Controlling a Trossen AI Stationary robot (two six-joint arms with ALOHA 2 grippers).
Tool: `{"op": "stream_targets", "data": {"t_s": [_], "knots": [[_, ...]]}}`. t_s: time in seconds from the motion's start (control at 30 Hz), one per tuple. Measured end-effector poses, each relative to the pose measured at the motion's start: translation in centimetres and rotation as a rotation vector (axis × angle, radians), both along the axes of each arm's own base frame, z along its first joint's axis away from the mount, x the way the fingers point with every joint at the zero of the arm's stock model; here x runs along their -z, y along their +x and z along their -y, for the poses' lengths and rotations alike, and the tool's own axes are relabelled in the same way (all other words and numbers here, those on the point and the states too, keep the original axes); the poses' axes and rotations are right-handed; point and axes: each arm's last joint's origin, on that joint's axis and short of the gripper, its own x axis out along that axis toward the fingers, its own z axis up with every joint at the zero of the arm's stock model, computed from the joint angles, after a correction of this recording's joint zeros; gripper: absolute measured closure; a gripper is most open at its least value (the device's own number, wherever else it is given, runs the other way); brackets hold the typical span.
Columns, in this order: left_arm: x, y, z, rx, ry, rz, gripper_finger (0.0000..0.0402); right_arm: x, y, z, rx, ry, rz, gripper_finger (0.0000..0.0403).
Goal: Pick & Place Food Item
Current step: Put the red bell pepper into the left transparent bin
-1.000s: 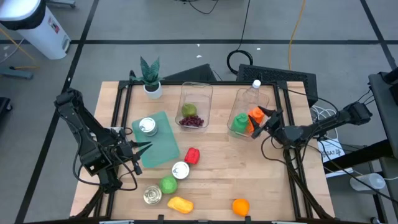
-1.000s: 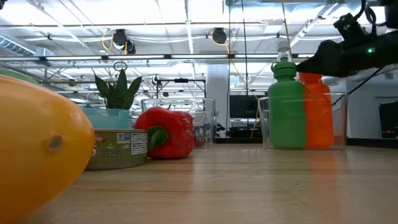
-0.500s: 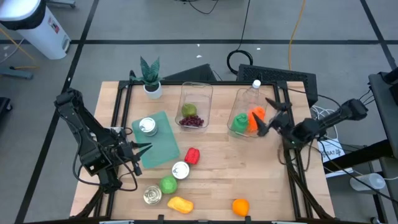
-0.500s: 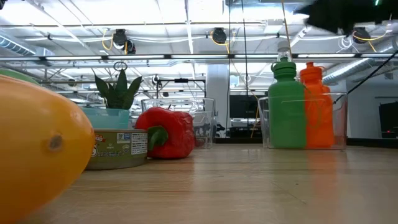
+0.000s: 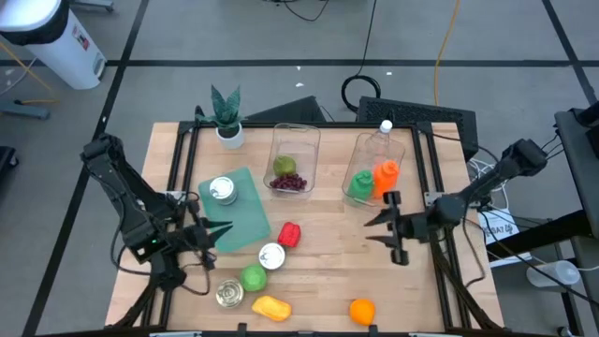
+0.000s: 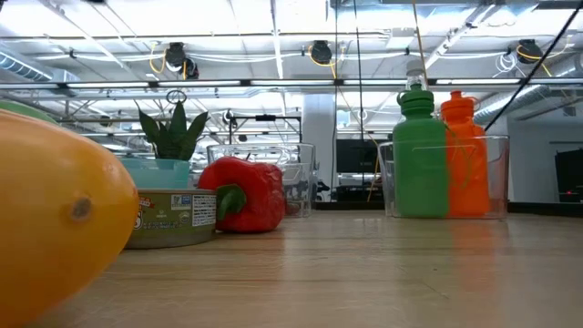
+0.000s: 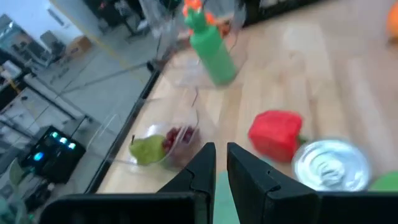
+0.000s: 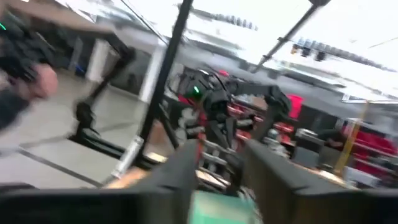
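Selecting a food item: right hand hovers empty, fingers parted, beside the red pepper on the desk — approach squarely, descend slowly. Left hand waits shut left of the pepper.

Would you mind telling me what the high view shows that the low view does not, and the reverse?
Only the high view shows both arms, the left gripper shut beside the green mat, the right gripper over bare wood, plus the orange and the pear with grapes. Only the low view shows the room's ceiling lights and the cans' labels. Both show the red pepper, potted plant, green bottle and orange bottle.
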Motion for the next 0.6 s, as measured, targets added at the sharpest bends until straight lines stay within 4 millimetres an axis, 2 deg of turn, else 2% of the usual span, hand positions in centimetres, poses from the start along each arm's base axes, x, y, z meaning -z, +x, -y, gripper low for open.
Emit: {"op": "stream_targets", "data": {"t_s": [0.07,0.13,0.2,0.27,0.33,0.43,0.5,0.6], "knots": [[-0.1,0.7,-0.8,-0.026,-0.001,-0.027,0.0352,0.5,0.9,0.1,0.033,-0.037,0.005,0.0362],[-0.6,1.6,-1.8,-0.052,-0.002,-0.035,0.0352,0.4,1.8,0.0,0.022,-0.066,0.012,0.0389],[-1.1,2.7,-2.7,-0.03,0.011,-0.056,0.0352,-0.1,2.9,-0.1,0.004,-0.058,0.005,0.0388],[-1.9,4.2,-3.4,0.08,0.003,-0.066,0.0352,-0.7,4.1,-0.2,-0.013,-0.047,-0.018,0.0391],[-2.9,5.3,-4.2,0.303,-0.05,-0.023,0.0352,-0.8,5.2,-0.3,-0.042,-0.07,-0.044,0.0399],[-4.0,5.9,-5.8,0.6,-0.136,0.108,0.0352,-0.3,6.7,-0.4,-0.086,-0.069,-0.078,0.0399],[-3.4,6.0,-7.1,0.636,-0.142,0.136,0.0352,-0.1,7.3,-0.4,-0.085,-0.046,-0.088,0.0401],[-1.3,5.2,-8.9,0.588,-0.138,0.125,0.0352,0.3,7.6,-0.6,-0.084,-0.048,-0.099,0.0402]]}}
